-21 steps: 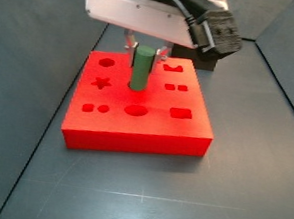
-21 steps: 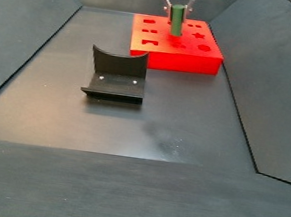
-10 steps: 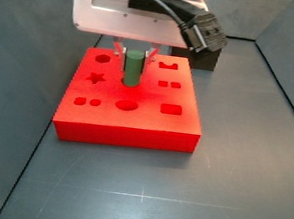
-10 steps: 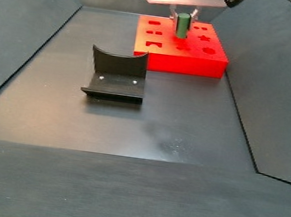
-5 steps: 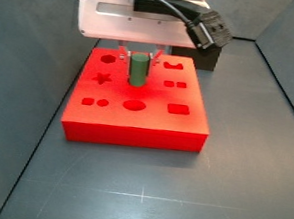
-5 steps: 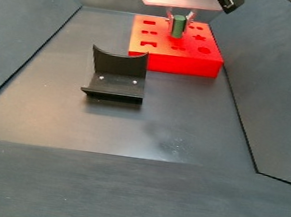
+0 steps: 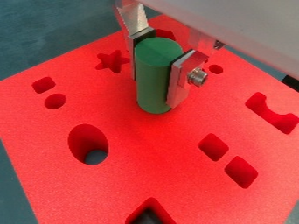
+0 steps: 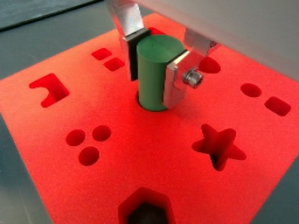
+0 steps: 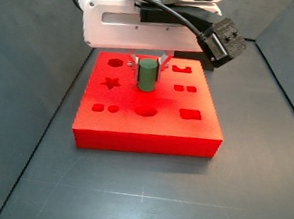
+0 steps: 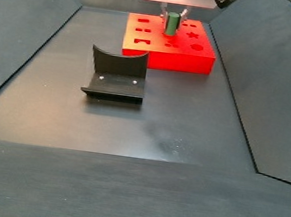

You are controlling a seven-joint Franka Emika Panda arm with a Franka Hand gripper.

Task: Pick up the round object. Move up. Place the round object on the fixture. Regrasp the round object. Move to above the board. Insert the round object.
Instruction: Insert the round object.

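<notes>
The round object [image 7: 155, 77] is a green peg standing upright, and my gripper [image 7: 159, 68] is shut on its upper half, silver fingers [image 7: 184, 77] on both sides. Its lower end sits at a round hole near the middle of the red board [image 7: 70, 109]. Both wrist views show this grip on the peg [image 8: 155, 70], held by the gripper [image 8: 156, 63] over the board [image 8: 117, 166]. In both side views the peg [image 9: 147, 76] [image 10: 171, 24] stands low on the board [image 9: 148, 127] [image 10: 182, 57] under the gripper [image 9: 148, 65] [image 10: 172, 17]. The fixture [image 10: 114, 74] stands empty, apart from the board.
The board's other cut-outs lie around the peg: a star [image 8: 218, 143], an oval [image 7: 87, 144], small squares [image 7: 228, 159]. Dark sloping walls [image 10: 27, 55] enclose the grey floor [image 10: 160, 123]. A black cable [image 9: 223, 40] hangs off the wrist.
The gripper has come down with the peg, so less of the peg shows above the board. The board has shifted a little sideways on the floor.
</notes>
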